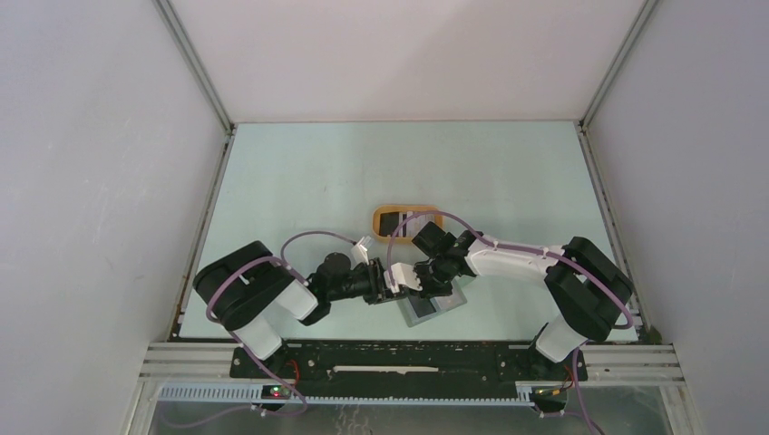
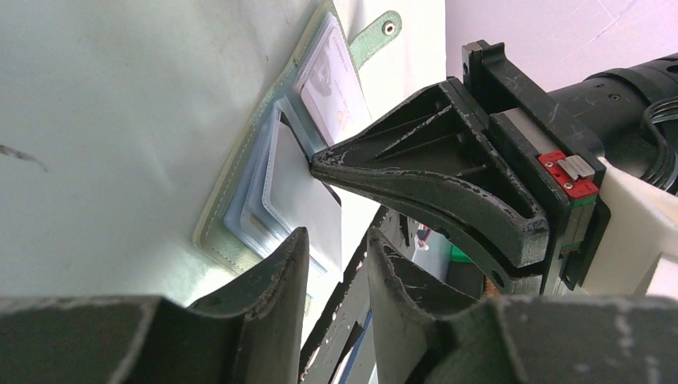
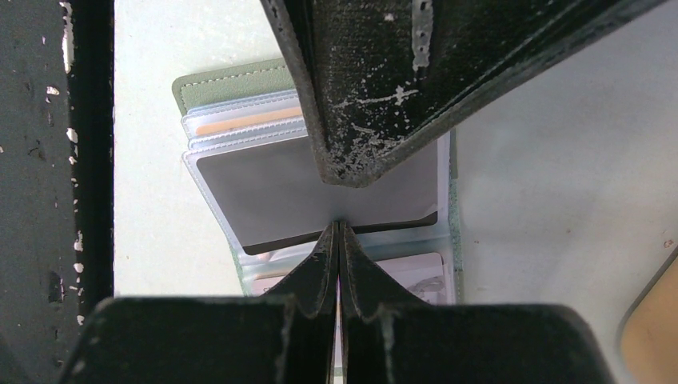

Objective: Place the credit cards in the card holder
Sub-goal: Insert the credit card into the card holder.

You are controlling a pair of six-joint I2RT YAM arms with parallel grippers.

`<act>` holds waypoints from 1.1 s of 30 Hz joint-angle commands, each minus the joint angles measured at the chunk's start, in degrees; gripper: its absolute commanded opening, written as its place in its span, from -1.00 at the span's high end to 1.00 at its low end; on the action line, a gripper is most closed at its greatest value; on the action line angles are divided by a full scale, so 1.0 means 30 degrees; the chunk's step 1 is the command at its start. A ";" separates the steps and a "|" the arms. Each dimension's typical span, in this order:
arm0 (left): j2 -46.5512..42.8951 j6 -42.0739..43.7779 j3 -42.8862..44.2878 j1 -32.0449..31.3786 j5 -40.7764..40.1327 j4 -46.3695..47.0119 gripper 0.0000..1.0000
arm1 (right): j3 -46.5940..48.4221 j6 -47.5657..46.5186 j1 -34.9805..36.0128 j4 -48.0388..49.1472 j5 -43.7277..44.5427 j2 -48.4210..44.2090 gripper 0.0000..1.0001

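1. Card holder lies open on the surface.
2. Left end effector: released, just beside it.
3. Right end effector: clenched, tips at the dark card edge; the card's long axis runs crosswise.

The pale table bears the open card holder and an orange tray.

An orange oval tray lies on the pale green table, about midway across it. White walls stand left, right and beyond the tray. Nearer than the tray, a black plate sits on aluminium rails. The right wrist view catches the tray's curved edge at lower right.
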 commanded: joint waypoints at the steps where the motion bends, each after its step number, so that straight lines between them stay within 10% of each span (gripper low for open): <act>1: 0.0251 -0.0222 0.0555 0.0123 0.0107 0.0777 0.25 | 0.0057 0.0105 0.0069 0.0213 0.0512 0.0438 0.90; 33: 0.0598 -0.0310 0.0828 0.0243 0.0094 -0.0109 0.26 | 0.0057 0.0207 0.0103 0.0305 0.0629 0.0488 0.88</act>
